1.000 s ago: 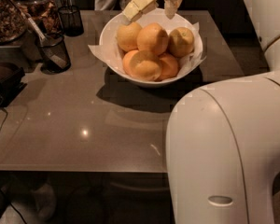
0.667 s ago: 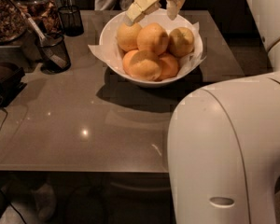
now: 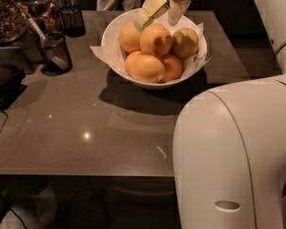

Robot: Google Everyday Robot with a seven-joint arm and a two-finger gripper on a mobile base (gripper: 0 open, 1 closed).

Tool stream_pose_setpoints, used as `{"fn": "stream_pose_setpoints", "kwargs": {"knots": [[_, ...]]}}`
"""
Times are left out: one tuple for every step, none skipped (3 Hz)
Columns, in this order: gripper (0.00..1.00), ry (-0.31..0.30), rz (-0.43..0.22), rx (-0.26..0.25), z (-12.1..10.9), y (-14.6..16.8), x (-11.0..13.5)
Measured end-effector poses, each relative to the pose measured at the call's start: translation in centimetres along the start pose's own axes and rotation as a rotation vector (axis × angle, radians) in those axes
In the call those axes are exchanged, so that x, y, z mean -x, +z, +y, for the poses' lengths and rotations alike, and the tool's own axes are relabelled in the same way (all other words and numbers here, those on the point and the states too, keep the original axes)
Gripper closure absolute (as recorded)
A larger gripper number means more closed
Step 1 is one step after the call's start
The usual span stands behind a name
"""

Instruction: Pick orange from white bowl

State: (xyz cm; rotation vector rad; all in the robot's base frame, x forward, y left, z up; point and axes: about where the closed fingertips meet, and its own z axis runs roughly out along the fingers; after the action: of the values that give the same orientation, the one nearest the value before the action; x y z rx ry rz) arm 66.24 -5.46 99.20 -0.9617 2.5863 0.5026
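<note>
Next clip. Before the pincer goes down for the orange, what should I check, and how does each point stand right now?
1. Pincer over the white bowl: ok, it hangs above the back of the pile.
2. Pincer open and empty: ok, its fingers are spread with nothing between them.
3. Orange reachable: ok, it sits on top of the pile, just below the pincer.
4. Room for the fingers beside it: not ok, the left orange and the paler orange press against it.
5. Bowl seated on the table: ok, it rests flat, away from the edges.
6. Opening wide enough for the orange: cannot tell.
</note>
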Motion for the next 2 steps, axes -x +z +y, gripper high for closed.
{"fn": "stream_pose_setpoints", "kwargs": {"knots": [[0.26,0.005,0.003,-0.002,-0.44,0.2,-0.14],[0.3,0.017,0.008,0.0,-1.21,0.82,-0.33]]}}
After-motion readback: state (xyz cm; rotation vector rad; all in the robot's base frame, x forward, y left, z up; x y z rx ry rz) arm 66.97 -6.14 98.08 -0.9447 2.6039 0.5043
